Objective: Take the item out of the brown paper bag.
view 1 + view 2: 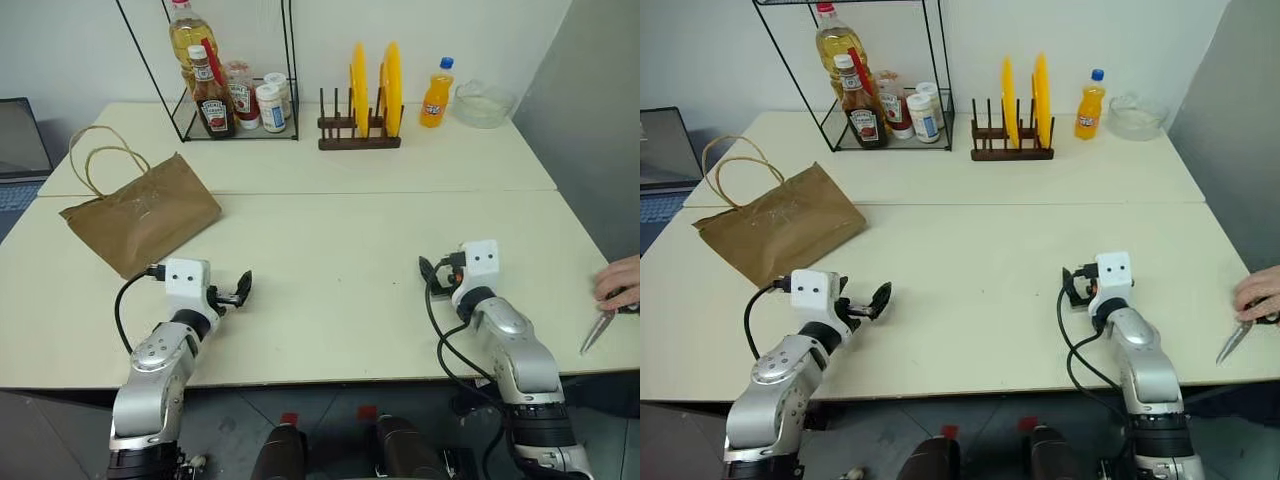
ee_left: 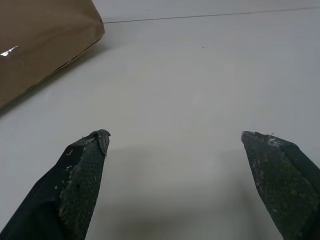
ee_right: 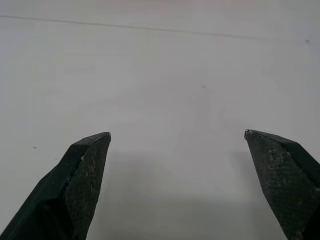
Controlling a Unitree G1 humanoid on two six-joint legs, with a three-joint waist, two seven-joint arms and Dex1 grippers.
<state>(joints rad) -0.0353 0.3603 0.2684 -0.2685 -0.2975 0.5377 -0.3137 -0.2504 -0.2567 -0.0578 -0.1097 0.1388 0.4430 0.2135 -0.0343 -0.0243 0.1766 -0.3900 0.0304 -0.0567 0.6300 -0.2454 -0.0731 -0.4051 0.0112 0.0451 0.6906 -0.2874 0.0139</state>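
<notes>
While both tools stand spread and empty, the brown paper bag (image 1: 140, 215) lies just beyond the left tool (image 1: 243, 289), handles pointing away.

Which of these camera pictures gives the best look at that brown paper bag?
The left eye view: the whole brown paper bag lies flat on the table with both looped handles visible. The right eye view shows it much the same. The left wrist view catches just one corner of it, and the right wrist view looks at bare table.

Silver-grey jointed arms carry white boxy wrist blocks with two dark dots, looping black cables, and black textured pincers.
</notes>
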